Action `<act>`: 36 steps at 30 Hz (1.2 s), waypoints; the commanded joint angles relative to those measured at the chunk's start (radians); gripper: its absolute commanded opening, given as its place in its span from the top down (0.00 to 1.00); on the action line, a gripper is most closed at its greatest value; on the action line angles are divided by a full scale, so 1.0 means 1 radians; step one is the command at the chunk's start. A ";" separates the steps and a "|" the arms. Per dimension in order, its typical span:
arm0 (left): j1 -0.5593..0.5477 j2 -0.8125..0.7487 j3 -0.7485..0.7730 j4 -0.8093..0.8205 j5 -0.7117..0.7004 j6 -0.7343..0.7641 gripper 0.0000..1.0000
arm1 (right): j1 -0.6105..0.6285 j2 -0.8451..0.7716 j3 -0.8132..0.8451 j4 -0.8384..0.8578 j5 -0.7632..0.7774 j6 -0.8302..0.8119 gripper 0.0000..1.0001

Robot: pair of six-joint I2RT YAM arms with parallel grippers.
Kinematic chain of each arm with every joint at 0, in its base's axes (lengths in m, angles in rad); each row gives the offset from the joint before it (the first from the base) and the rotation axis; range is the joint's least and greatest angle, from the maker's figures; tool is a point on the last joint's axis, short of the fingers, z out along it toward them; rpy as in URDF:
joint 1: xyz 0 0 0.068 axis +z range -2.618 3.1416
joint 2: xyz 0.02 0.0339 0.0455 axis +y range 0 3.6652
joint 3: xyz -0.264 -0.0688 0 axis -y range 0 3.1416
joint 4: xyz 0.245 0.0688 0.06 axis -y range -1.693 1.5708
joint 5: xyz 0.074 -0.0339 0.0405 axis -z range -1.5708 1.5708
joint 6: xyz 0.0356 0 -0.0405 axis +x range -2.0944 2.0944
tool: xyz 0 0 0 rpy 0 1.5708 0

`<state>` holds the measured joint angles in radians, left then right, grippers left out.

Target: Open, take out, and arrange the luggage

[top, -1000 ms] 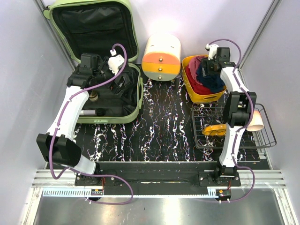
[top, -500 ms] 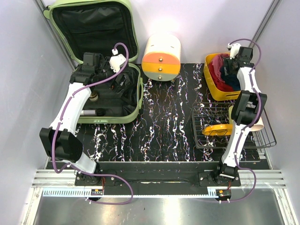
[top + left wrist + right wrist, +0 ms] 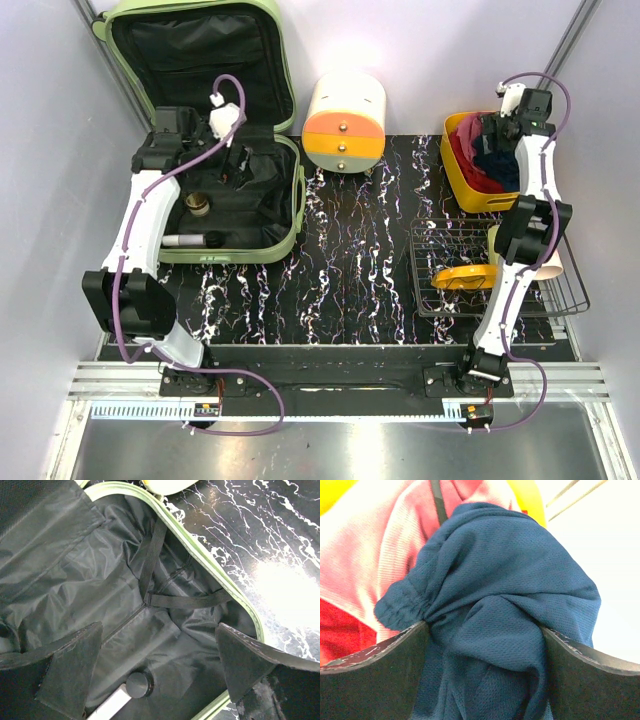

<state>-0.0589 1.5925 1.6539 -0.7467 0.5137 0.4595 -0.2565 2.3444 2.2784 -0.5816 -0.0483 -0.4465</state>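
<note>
At far left, the pale green hard-shell suitcase (image 3: 240, 256) lies open under the spread-jawed left gripper (image 3: 158, 627); the right gripper (image 3: 485, 630), jaws apart, could snag the crumpled navy mesh cloth (image 3: 510, 580) bulging between them.

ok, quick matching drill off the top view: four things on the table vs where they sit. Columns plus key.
Things
1. luggage
2. drawer box
3. bin
4. wire basket

Places
A. far right corner, clothes inside
B. far left, lid open
C. near right, in front of the bin
D. far centre, between luggage and bin

Pairs: 1-B, 2-D, 3-A, 4-C
</note>
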 commanded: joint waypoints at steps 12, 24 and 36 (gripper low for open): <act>0.222 -0.121 -0.115 0.377 0.233 -0.518 0.01 | 0.146 -0.315 -0.051 0.066 -0.309 0.120 0.00; 0.061 0.124 0.076 0.406 0.255 -0.449 0.01 | 0.370 -0.340 -0.186 0.186 -0.427 0.203 0.00; -0.088 0.466 0.236 0.707 0.276 -0.470 0.01 | 0.385 -0.442 -0.418 0.330 -0.444 0.190 0.00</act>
<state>-0.1284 1.9888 1.8324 -0.2386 0.7673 -0.0013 0.1318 2.0075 1.9110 -0.3374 -0.4919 -0.2611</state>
